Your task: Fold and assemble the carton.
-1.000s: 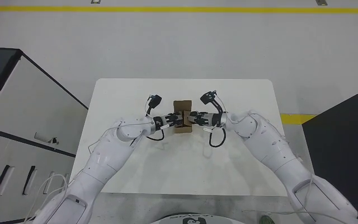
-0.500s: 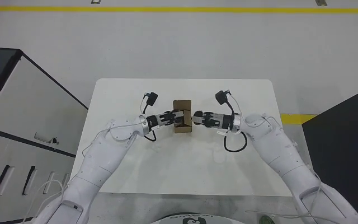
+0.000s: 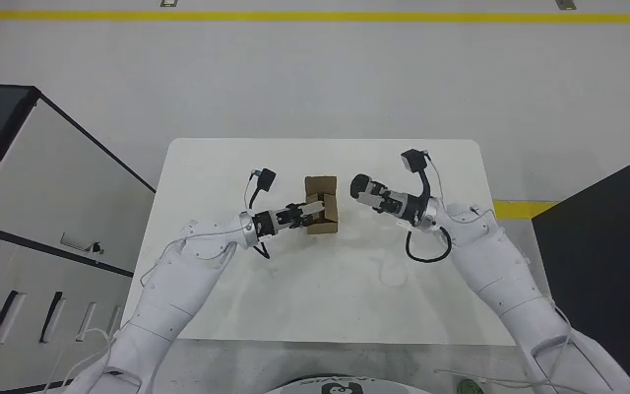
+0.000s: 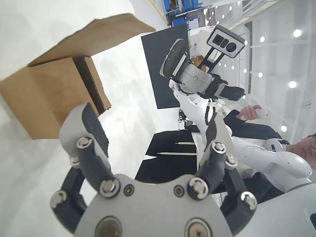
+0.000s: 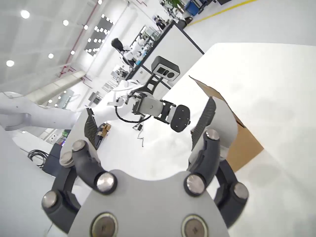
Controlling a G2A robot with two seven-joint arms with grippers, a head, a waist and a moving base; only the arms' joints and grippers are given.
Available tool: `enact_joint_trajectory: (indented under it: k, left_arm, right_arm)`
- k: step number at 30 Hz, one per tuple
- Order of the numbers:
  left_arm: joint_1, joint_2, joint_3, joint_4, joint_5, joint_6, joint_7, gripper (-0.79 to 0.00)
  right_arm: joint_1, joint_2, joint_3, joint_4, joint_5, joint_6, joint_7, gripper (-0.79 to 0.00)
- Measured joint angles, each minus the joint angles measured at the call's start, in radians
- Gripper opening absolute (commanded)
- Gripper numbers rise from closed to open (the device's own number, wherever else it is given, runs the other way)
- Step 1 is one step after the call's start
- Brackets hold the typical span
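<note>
A small brown carton [image 3: 321, 205] stands near the middle of the white table [image 3: 394, 286], with a flap raised on top. My left gripper [image 3: 311, 213] sits at its left side, open. In the left wrist view the carton [image 4: 49, 87] lies just beyond one finger [image 4: 93, 124], whose tip is close to a flap edge; the open gripper [image 4: 153, 124] holds nothing. My right gripper [image 3: 357, 186] hangs open a short way right of the carton, apart from it. From the right wrist, the carton [image 5: 244, 144] shows beside the open gripper [image 5: 150, 122].
A grey cabinet [image 3: 39, 167] stands off the table's left edge and a dark panel [image 3: 591, 256] off its right. Bare table surface lies in front of the carton and on both sides.
Both grippers have drawn back from the carton's sides. The right one has moved away to the right and upward; the left one has slid a little to the left.
</note>
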Motion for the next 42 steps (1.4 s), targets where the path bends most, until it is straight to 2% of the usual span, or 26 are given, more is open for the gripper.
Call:
enact_joint_trajectory:
  k: [5, 11, 19, 26, 33, 38, 42]
  left_arm:
    - [0.001, 0.000, 0.001, 0.001, 0.000, 0.004, 0.003, 0.000]
    - [0.042, 0.006, -0.011, -0.009, -0.035, -0.025, -0.019, 0.000]
    - [0.097, 0.018, -0.028, -0.028, -0.046, -0.042, -0.059, 0.000]
    - [0.095, 0.010, 0.005, 0.008, -0.061, -0.035, -0.026, 0.000]
    - [0.064, -0.002, 0.044, 0.064, -0.080, -0.054, -0.022, 0.000]
    - [0.043, -0.006, 0.054, 0.098, -0.103, -0.066, -0.031, 0.000]
    - [0.029, -0.011, 0.046, 0.127, -0.135, -0.069, 0.013, 0.000]
  right_arm:
    - [-0.001, 0.000, 0.001, -0.003, -0.023, 0.004, -0.005, 0.000]
    - [0.020, 0.001, 0.026, -0.018, 0.053, 0.068, -0.012, 0.000]
    - [0.142, -0.022, -0.019, 0.087, 0.119, 0.191, 0.066, 0.000]
    - [0.263, -0.076, -0.117, 0.240, 0.074, 0.196, 0.028, 0.000]
    - [0.345, -0.151, -0.221, 0.407, 0.070, 0.164, -0.022, 0.000]
    - [0.378, -0.200, -0.274, 0.494, 0.122, 0.144, 0.028, 0.000]
    - [0.398, -0.230, -0.292, 0.562, 0.181, 0.127, 0.093, 0.000]
